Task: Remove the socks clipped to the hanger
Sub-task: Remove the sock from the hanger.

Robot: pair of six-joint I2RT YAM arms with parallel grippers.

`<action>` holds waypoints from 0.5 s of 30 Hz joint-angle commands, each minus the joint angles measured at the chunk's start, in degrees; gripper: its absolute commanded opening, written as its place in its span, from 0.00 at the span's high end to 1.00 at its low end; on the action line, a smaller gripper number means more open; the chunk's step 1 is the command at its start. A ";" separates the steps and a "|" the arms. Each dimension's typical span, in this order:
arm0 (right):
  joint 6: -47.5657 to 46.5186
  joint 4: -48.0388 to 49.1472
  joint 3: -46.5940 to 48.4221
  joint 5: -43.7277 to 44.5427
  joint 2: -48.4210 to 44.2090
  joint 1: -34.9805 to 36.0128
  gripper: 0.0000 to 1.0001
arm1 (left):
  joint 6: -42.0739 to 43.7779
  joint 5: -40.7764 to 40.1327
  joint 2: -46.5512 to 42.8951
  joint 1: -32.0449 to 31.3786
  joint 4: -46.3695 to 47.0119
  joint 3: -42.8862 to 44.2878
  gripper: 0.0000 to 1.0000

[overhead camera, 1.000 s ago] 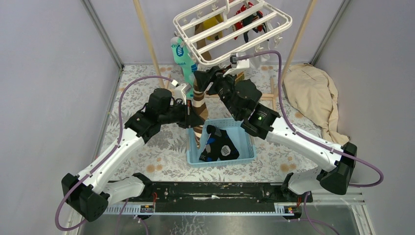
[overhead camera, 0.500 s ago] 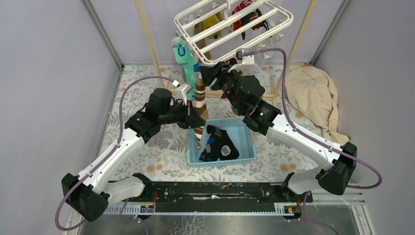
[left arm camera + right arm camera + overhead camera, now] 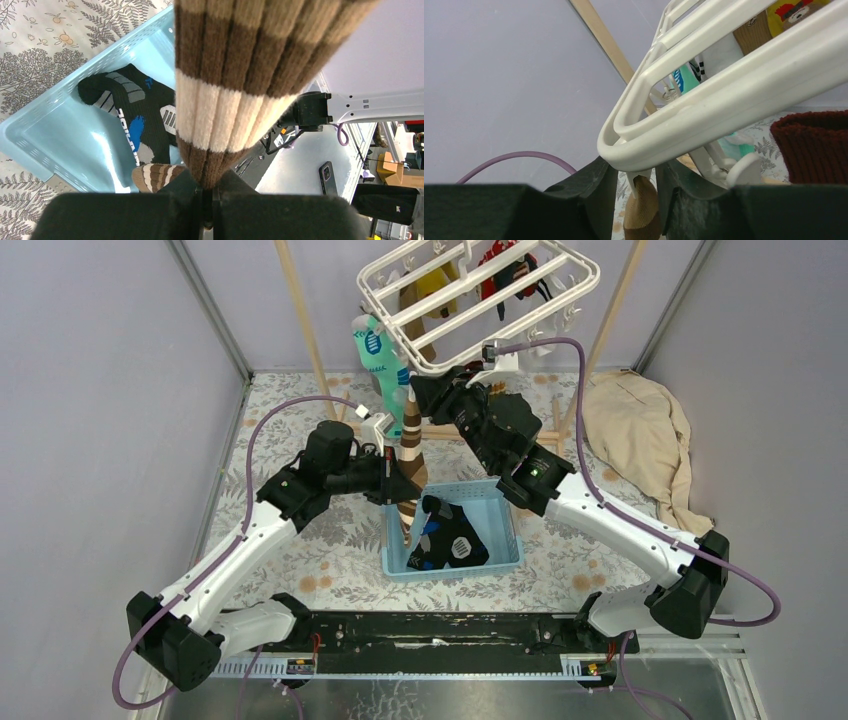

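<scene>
The white hanger (image 3: 470,300) hangs at the top with several socks clipped under it, among them a teal one (image 3: 378,360), a yellow one (image 3: 432,288) and a red one (image 3: 497,262). A brown-striped sock (image 3: 410,445) hangs from the near corner clip (image 3: 642,176) down into the basket. My left gripper (image 3: 398,483) is shut on that sock's lower part (image 3: 235,75). My right gripper (image 3: 636,187) sits under the hanger rim (image 3: 734,85), one finger on each side of the clip, with a small gap still showing on the left side.
A light blue basket (image 3: 500,560) below holds a black patterned sock (image 3: 452,538). A large beige cloth (image 3: 640,435) lies at the right. Pale wooden poles (image 3: 300,320) stand beside the hanger. A dark red sock (image 3: 814,145) hangs close to my right gripper.
My right gripper has stayed at the hanger's near corner, and its jaws have narrowed around the clip. The left gripper has kept hold of the striped sock.
</scene>
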 commanded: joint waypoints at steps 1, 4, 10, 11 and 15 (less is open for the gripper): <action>1.09 5.15 -0.31 0.51 -0.49 -1.28 0.68 | 0.68 1.25 0.19 -0.35 -0.63 0.67 0.97; 1.10 5.27 -0.57 0.46 -0.65 -1.48 0.81 | 0.72 1.19 0.21 -0.40 -0.61 0.49 0.97; 1.23 5.19 -1.14 0.70 -1.29 -1.78 0.98 | 0.72 0.87 -0.02 -0.40 -0.62 0.04 0.97; 1.22 5.18 -1.27 0.64 -1.36 -1.83 0.98 | 0.72 0.82 -0.11 -0.40 -0.63 -0.05 0.97; 1.35 4.93 -1.51 0.74 -1.62 -1.94 0.98 | 0.55 1.02 -0.25 -0.36 -0.63 -0.41 0.96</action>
